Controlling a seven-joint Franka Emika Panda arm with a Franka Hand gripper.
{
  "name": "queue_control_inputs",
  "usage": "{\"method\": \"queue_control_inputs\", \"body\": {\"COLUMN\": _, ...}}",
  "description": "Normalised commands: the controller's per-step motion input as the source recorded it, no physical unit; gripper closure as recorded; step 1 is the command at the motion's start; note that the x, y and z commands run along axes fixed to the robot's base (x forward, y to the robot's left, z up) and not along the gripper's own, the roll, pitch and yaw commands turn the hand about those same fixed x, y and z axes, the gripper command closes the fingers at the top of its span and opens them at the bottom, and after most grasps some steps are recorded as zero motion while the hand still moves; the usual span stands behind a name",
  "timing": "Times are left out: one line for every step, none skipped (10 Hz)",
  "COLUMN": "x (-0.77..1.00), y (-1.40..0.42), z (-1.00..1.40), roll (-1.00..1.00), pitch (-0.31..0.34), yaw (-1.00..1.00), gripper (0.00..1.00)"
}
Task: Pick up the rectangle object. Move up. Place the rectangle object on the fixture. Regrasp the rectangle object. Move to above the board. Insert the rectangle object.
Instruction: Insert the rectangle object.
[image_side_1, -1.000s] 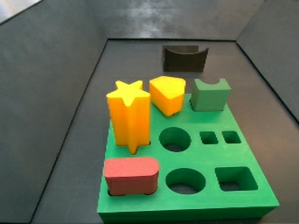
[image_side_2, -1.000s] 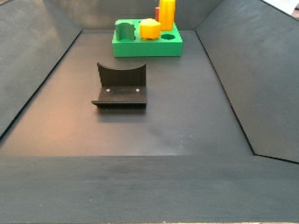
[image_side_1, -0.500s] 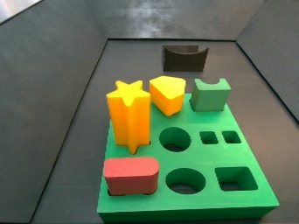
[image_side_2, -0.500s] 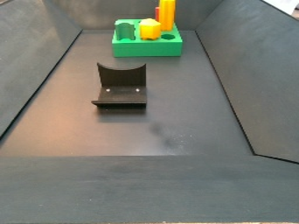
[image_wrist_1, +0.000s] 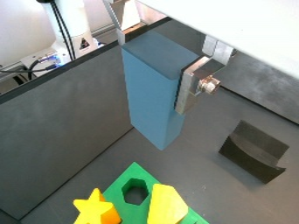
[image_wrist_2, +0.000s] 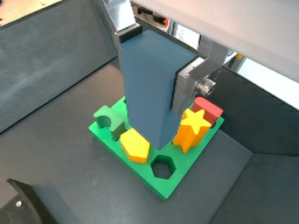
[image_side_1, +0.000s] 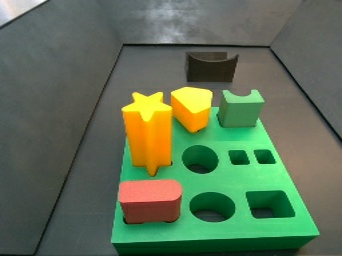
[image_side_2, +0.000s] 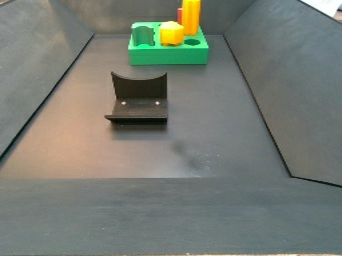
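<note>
In both wrist views the gripper (image_wrist_1: 156, 84) (image_wrist_2: 155, 87) is shut on the rectangle object (image_wrist_1: 149, 96) (image_wrist_2: 149, 83), a tall blue-grey block hanging upright well above the floor. One silver finger (image_wrist_1: 191, 83) (image_wrist_2: 191, 87) presses its side; the opposite finger shows at its far side. The green board (image_wrist_2: 145, 171) (image_wrist_1: 121, 178) (image_side_1: 243, 184) (image_side_2: 167, 53) lies below. The dark fixture (image_wrist_1: 254, 150) (image_side_1: 211, 66) (image_side_2: 138, 97) stands on the floor apart from the board. Neither the gripper nor the block shows in either side view.
On the board stand an orange star (image_side_1: 150, 132) (image_wrist_2: 194, 128), a yellow piece (image_side_1: 191, 108) (image_wrist_2: 135, 145), a green notched block (image_side_1: 241, 108) and a red rounded block (image_side_1: 148, 200) (image_wrist_2: 212, 107). Several round and square holes lie open. Sloping grey walls enclose the floor.
A faint shadow has appeared on the floor in front of the fixture in a side view. Board, pieces and fixture have not moved.
</note>
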Motion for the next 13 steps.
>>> {"method": "queue_control_inputs", "body": {"x": 0.00, "y": -0.17, "z": -0.07, "roll": 0.00, "pitch": -0.019, "yaw": 0.01, "gripper": 1.00}}
{"method": "queue_control_inputs", "body": {"x": 0.00, "y": -0.28, "z": -0.19, "roll": 0.00, "pitch": -0.050, "yaw": 0.09, "gripper": 1.00}}
{"method": "queue_control_inputs", "body": {"x": 0.08, "y": -0.30, "z": -0.23, "roll": 0.00, "pitch": -0.039, "yaw": 0.18, "gripper": 1.00}}
{"method": "queue_control_inputs", "body": {"x": 0.16, "y": -0.29, "z": -0.23, "roll": -0.05, "pitch": -0.044, "yaw": 0.22, "gripper": 1.00}}
{"method": "queue_control_inputs", "body": {"x": 0.18, "y": -0.27, "z": -0.23, "roll": -0.10, "pitch": -0.053, "yaw": 0.23, "gripper": 1.00}}
{"method": "queue_control_inputs", "body": {"x": 0.19, "y": -0.29, "z": -0.20, "roll": -0.10, "pitch": -0.056, "yaw": 0.24, "gripper": 1.00}}
{"method": "queue_control_inputs", "body": {"x": 0.19, "y": -0.31, "z": -0.19, "roll": -0.10, "pitch": -0.057, "yaw": 0.23, "gripper": 1.00}}
{"method": "queue_control_inputs", "body": {"x": 0.19, "y": -0.36, "z": -0.17, "roll": -0.09, "pitch": -0.071, "yaw": 0.19, "gripper": 1.00}}
{"method": "queue_control_inputs", "body": {"x": 0.25, "y": -0.37, "z": -0.20, "roll": -0.13, "pitch": -0.099, "yaw": 0.13, "gripper": 1.00}}
{"method": "queue_control_inputs", "body": {"x": 0.25, "y": -0.39, "z": -0.20, "roll": -0.13, "pitch": -0.100, "yaw": 0.13, "gripper": 1.00}}
{"method": "queue_control_inputs", "body": {"x": 0.25, "y": -0.41, "z": -0.21, "roll": -0.12, "pitch": -0.106, "yaw": 0.11, "gripper": 1.00}}
{"method": "queue_control_inputs", "body": {"x": 0.25, "y": -0.44, "z": -0.25, "roll": -0.10, "pitch": -0.103, "yaw": 0.11, "gripper": 1.00}}
{"method": "queue_control_inputs", "body": {"x": 0.17, "y": -0.41, "z": -0.32, "roll": -0.09, "pitch": -0.130, "yaw": 0.08, "gripper": 1.00}}
